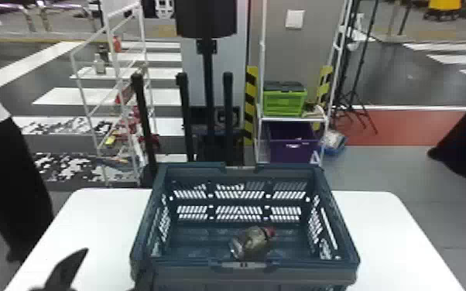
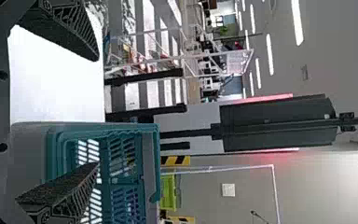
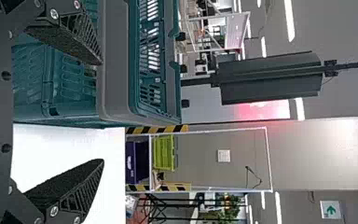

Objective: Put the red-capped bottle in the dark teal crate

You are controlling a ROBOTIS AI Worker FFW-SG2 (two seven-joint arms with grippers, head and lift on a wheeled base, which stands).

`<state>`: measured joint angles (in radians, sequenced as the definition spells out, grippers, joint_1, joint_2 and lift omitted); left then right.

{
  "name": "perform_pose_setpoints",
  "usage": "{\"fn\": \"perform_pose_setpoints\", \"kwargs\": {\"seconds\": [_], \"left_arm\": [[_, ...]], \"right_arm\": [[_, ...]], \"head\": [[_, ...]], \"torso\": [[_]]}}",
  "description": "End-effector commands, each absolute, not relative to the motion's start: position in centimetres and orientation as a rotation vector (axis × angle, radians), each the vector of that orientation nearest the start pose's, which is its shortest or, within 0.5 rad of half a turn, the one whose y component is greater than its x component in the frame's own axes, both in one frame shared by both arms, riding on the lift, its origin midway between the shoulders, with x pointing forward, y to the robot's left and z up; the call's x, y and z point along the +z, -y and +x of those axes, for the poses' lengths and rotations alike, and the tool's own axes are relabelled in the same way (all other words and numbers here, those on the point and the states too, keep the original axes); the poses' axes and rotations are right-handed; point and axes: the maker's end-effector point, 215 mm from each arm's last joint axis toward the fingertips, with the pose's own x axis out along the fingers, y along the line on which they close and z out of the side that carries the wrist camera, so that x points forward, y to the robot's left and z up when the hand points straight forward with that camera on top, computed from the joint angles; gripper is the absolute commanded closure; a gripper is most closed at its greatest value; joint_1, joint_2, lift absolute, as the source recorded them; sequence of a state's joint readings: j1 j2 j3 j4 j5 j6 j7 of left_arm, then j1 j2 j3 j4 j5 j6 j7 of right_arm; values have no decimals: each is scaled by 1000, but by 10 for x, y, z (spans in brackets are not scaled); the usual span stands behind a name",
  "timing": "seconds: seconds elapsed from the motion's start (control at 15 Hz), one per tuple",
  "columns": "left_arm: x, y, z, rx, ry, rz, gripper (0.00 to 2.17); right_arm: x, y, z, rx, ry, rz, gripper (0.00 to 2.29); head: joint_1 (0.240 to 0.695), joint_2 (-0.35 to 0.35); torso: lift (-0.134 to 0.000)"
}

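Gaping wide, the left hand (image 2: 98,112) has nothing between its fingers, one over the white tabletop (image 1: 391,240), the other across the crate's side in its wrist view. And the right hand (image 3: 102,112)? Open too, nothing gripped. Now out to the dark teal crate (image 1: 182,276), and there's the red-capped bottle (image 1: 253,243), inside it, lying at a slant near the front wall, cap towards the robot's right! Looks like the placing is done, so the step in hand should be a tidy exit: hands kept open, eased back from the walls, well away from the rim, before either arm swings aside. A finger catching that lattice could drag the whole crate. No need to regrasp. As for lettering, there's a pale plate (image 1: 244,265) on the crate's front with a dark mark, and a green-and-white arrow sign (image 3: 331,210) farther off; no bottle label I can make out.
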<state>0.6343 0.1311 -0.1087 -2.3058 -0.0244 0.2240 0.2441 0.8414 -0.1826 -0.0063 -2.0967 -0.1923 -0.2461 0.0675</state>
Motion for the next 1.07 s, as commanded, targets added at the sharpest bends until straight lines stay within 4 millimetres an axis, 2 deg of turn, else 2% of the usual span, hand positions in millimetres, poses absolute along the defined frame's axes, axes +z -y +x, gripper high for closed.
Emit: {"fn": "perform_pose_setpoints", "kwargs": {"seconds": [0.0,0.2,0.4,0.53,1.0], "left_arm": [[-341,-203,386,104,-93,54,87],[-345,-188,365,126,-22,-3,87],[-362,-171,348,116,-28,-12,87],[-364,-165,340,114,-18,-29,87],[-367,-168,334,109,2,-41,87]], "right_arm": [[-364,229,335,146,-70,59,147],[-363,229,333,149,-69,58,147],[-361,230,332,147,-60,62,147],[-359,228,332,150,-56,66,151],[-365,223,329,155,-71,74,151]], "head": [[499,0],[499,0],[499,0],[499,0],[499,0]], "torso": [[0],[0],[0],[0],[0]]}}
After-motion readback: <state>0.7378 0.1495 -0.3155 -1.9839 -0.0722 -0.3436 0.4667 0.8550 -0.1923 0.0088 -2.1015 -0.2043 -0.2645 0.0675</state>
